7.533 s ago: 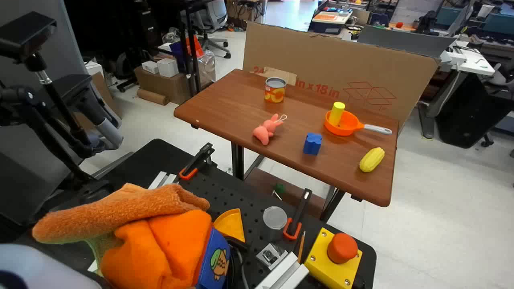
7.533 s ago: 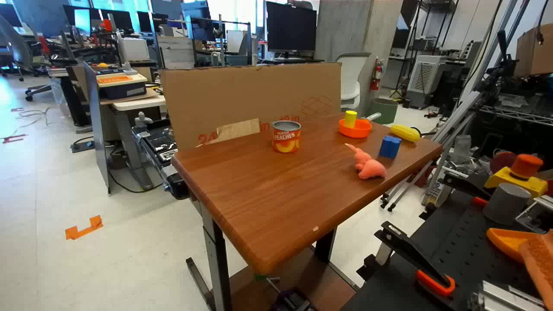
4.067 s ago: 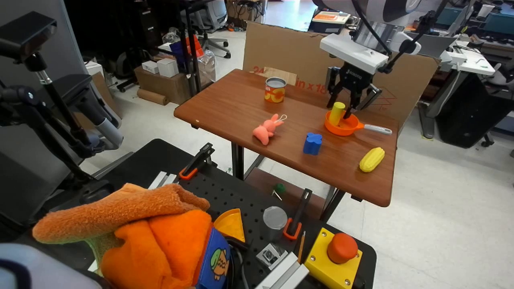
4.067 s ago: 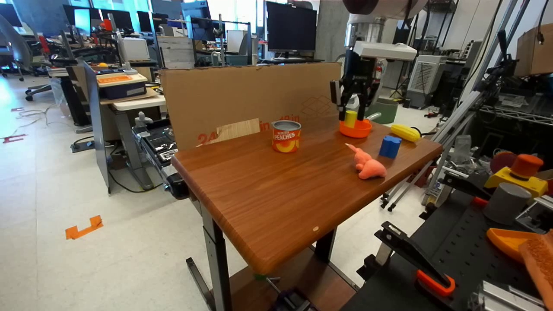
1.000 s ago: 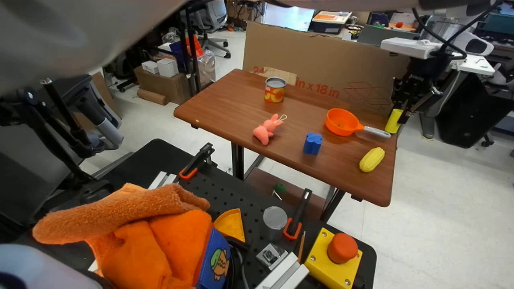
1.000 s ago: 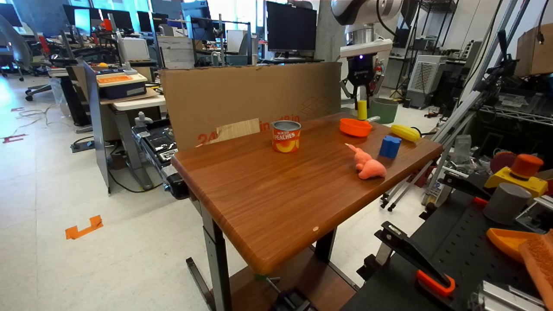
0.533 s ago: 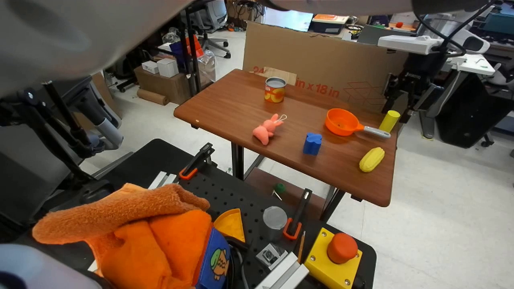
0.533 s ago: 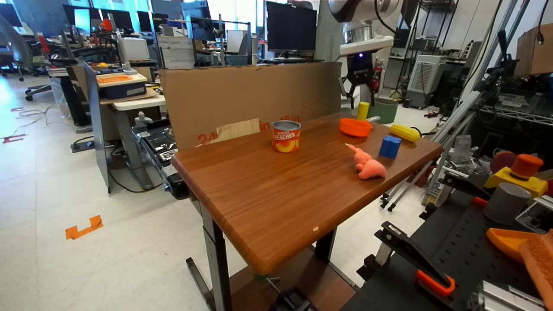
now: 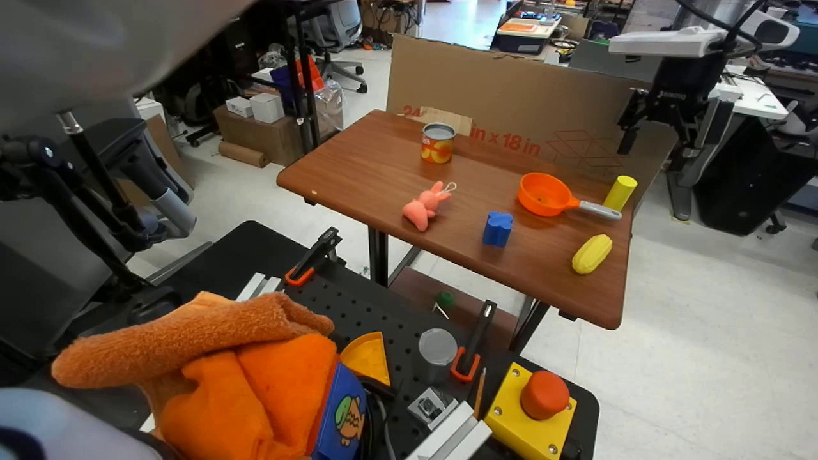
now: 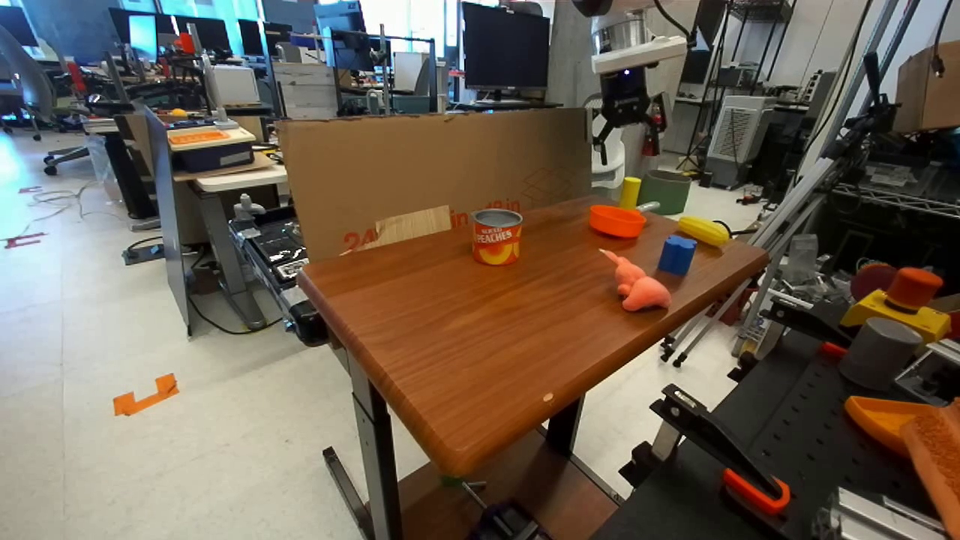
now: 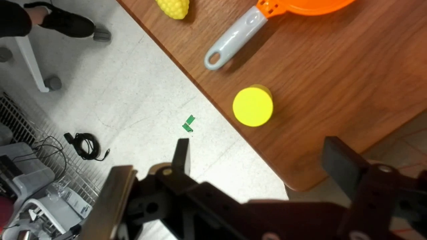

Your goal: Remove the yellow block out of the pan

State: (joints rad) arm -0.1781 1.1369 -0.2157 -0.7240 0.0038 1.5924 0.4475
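The yellow block [image 9: 620, 193] stands upright on the brown table, outside the pan and behind the end of its handle. It also shows in an exterior view [image 10: 630, 193] and, from above, in the wrist view [image 11: 253, 106], close to the table edge. The round orange pan [image 9: 543, 195] with its grey handle holds nothing; it also shows in an exterior view [image 10: 616, 223] and partly in the wrist view [image 11: 313, 7]. My gripper [image 9: 658, 150] is open and empty above the block, apart from it. Its fingers are wide apart in the wrist view [image 11: 257, 139].
A yellow corn-like object [image 9: 592, 253], a blue block [image 9: 497, 229], a pink toy [image 9: 426, 206] and a peach can [image 9: 438, 143] stand or lie on the table [image 9: 377, 160]. A cardboard sheet [image 9: 511, 96] stands along the far edge. The table corner is near the block.
The yellow block was in the pan, then in my gripper near the table corner. The gripper has opened, let it go on the table, and risen above it.
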